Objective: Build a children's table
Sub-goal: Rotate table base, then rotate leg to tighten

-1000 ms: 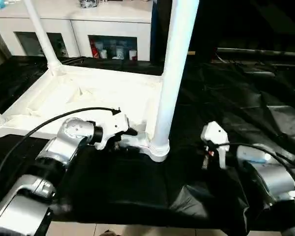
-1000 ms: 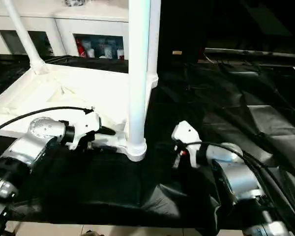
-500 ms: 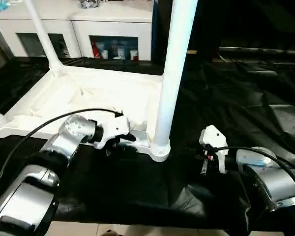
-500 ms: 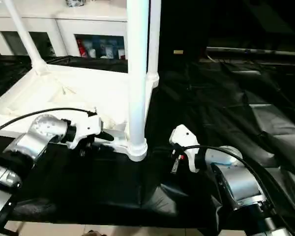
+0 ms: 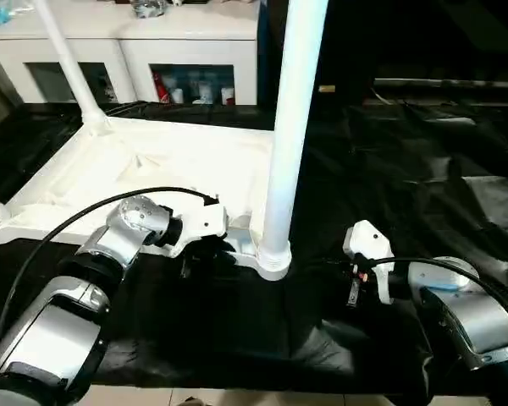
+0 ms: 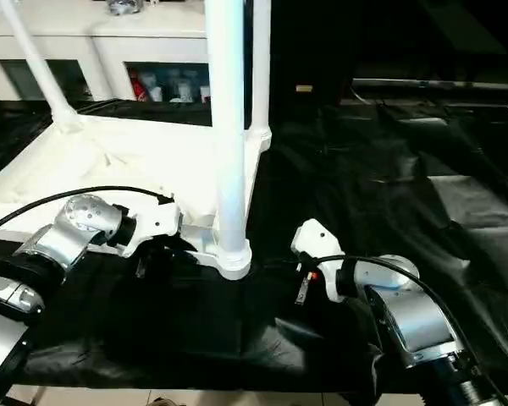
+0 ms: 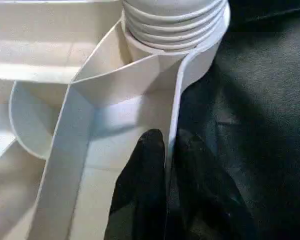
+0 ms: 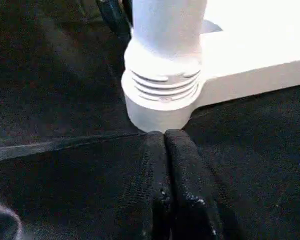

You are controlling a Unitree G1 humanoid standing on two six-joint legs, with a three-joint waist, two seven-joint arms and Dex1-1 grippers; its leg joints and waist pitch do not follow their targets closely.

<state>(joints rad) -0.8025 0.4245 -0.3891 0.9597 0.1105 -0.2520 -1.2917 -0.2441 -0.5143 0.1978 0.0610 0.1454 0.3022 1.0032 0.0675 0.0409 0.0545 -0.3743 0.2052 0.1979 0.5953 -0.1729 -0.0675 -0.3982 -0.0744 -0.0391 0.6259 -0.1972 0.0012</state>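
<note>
Table legs (image 5: 292,127) run off the top edge — their ends unseen; the tabletop (image 5: 110,169) is cut at the left, cabinet (image 5: 135,42) contents too blurred to identify.

black sheet (image 5: 406,169) underneath | white cabinet (image 5: 152,42) behind | glass-front shelves (image 5: 195,85)

Setting: domestic interior, probably a living room, used as an assembly area.

Evidence:
- White cabinet (image 5: 127,51), low and long, along the far wall; glass-front compartments in its lower part.
- Small bottles and boxes (image 5: 195,87), red, white and blue, behind the cabinet's right-hand glass door.
- Glass object (image 5: 149,8) on the cabinet's top; its kind cannot be told.
- Black sheeting (image 5: 423,186), creased and glossy, spread in front of the cabinet as a work surface.
- Pale tiled floor (image 5: 237,396) at the sheeting's near edge, well apart from the cabinet.
</note>
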